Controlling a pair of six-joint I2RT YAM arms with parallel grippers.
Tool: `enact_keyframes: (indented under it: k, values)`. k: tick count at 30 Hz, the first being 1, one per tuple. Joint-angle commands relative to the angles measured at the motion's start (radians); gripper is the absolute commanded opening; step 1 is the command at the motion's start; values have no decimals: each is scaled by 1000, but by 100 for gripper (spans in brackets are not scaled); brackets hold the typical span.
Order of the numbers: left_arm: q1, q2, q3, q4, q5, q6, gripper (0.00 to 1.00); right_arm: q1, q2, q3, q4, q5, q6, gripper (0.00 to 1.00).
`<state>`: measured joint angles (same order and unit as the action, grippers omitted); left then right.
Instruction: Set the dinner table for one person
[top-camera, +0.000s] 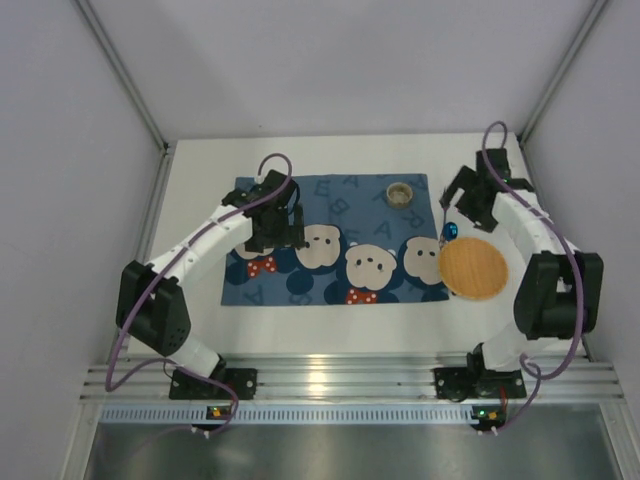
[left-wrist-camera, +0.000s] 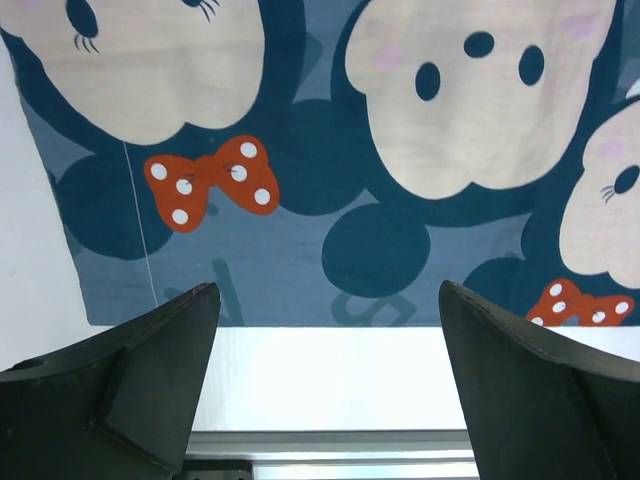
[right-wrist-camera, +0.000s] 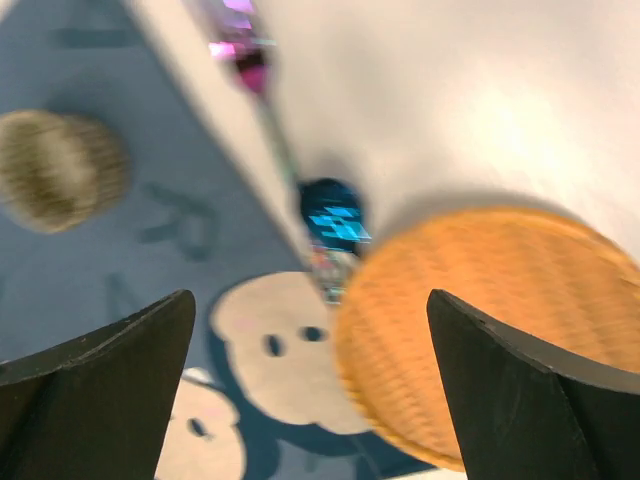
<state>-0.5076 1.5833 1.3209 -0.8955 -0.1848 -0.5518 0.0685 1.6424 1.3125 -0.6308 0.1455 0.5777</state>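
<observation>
The worktop (top-camera: 320, 330) is a flat, matte white rectangle that fills the space in front of both arm bases, with the cell walls on its far and side edges. It looks rigid and fixed. It is not something to grasp but a surface to set things on, and its smooth finish would probably let light pieces slide if nudged.

A blue cloth placemat (top-camera: 335, 215) printed with pale mouse faces, red dotted bows and letters lies flat across the middle. It is soft and thin, and likely to wrinkle or drag if pushed.

- **Cup:** a small round olive cup (top-camera: 401, 191) stands on the placemat's far right corner.
- **Disc:** a round orange woven disc (top-camera: 473, 268) sits mostly on bare worktop, with its left rim at the mat's near right corner. It is stiff and probably light, so its rim is the best place to take it.
- **Utensils:** a fork and a spoon with a shiny blue bowl lie along the mat's right edge. The right wrist view is too blurred to tell whether they touch the disc.

The left gripper (left-wrist-camera: 328, 290) hangs over the mat's left half with its fingers apart, holding nothing. The right gripper (right-wrist-camera: 310, 295) is also spread and empty — it is above the utensils and disc.
</observation>
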Motion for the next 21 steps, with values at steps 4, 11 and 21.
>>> enact_keyframes:
  k: [4,11,21]
  values:
    - [-35,-65,-61,36,61,-16,96,-364,-179,-306,23,-230,15,100]
    - [-57,-39,-80,70,113,7,96,-601,-340,-548,83,-429,39,100]
    - [-68,-39,-72,52,125,58,96,-691,-421,-745,155,-475,39,100]
